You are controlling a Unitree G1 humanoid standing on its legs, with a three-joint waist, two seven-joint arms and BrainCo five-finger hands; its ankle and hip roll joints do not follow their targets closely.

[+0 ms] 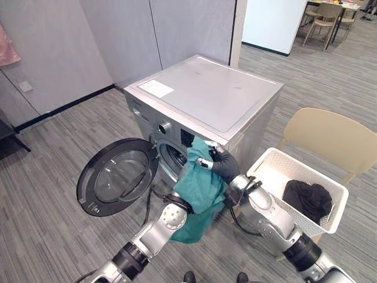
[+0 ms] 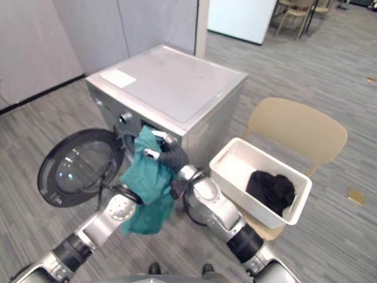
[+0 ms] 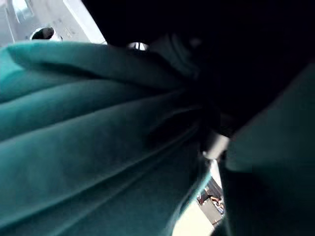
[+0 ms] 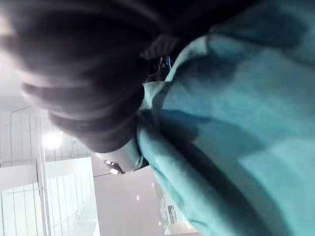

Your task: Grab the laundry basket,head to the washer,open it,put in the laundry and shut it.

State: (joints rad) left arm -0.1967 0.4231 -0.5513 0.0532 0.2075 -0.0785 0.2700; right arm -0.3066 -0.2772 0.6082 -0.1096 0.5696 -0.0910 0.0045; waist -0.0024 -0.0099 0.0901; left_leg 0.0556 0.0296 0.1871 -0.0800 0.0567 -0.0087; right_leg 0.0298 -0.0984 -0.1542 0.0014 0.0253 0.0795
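Note:
The silver washer stands with its round door swung open to the left, so the dark drum opening shows. A teal garment hangs in front of that opening. My right hand is shut on its top edge, right at the drum's mouth. My left arm reaches up under the garment, and the cloth hides its hand. The white laundry basket sits to the washer's right with a dark piece of clothing inside.
A beige chair carries the basket beside the washer. The open door juts out over the floor at the left. Grey partition walls stand behind the washer, with tables and chairs far off at the back right.

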